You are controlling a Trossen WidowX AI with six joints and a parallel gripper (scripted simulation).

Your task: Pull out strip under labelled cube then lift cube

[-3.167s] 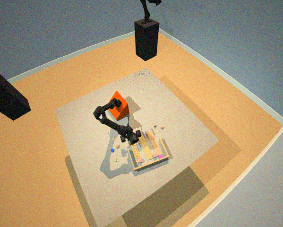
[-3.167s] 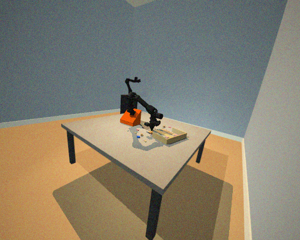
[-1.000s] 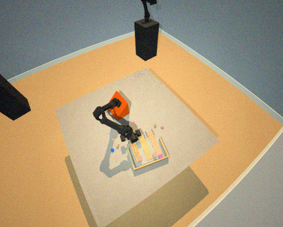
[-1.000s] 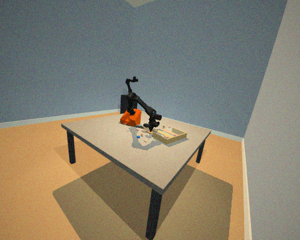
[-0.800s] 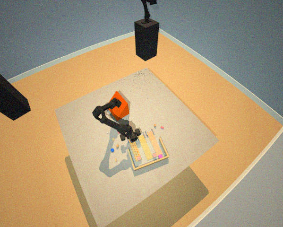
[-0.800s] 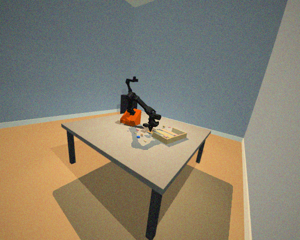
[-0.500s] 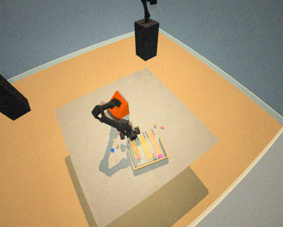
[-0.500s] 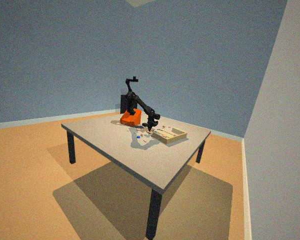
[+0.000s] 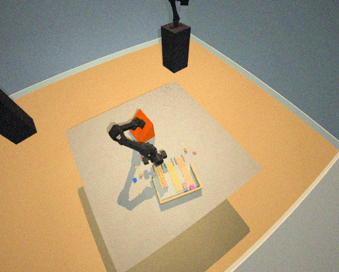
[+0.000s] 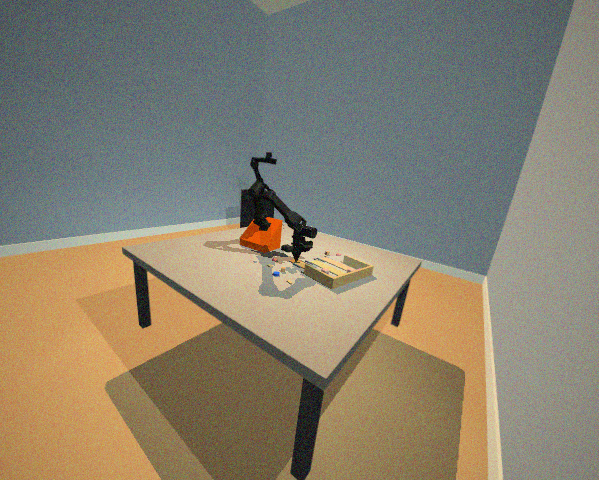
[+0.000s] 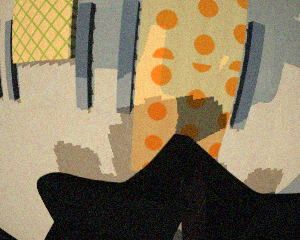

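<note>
My gripper (image 9: 158,163) (image 10: 296,259) (image 11: 180,140) is shut on the near end of the orange-dotted strip (image 9: 159,175) (image 11: 182,50), low at the tray's open side. The pinch itself is hidden behind the dark fingers. The dotted strip lies between two grey rails and sticks out past their ends. A pink cube (image 9: 164,185) is at its far end. A yellow strip (image 9: 172,175), cross-hatched in the wrist view (image 11: 42,35), and an orange strip (image 9: 184,170) lie beside it. Another pink cube (image 9: 185,185) and a magenta cube (image 9: 192,187) are at the far right. Labels are too small to read.
The tray (image 9: 181,195) (image 10: 340,281) has low wooden walls. A blue block (image 9: 134,179) (image 10: 276,273) and several small pieces lie left of it. An orange block (image 9: 185,150) and a red block (image 9: 194,152) lie beyond its right side. An orange box (image 9: 147,131) (image 10: 268,237) stands by the arm's base.
</note>
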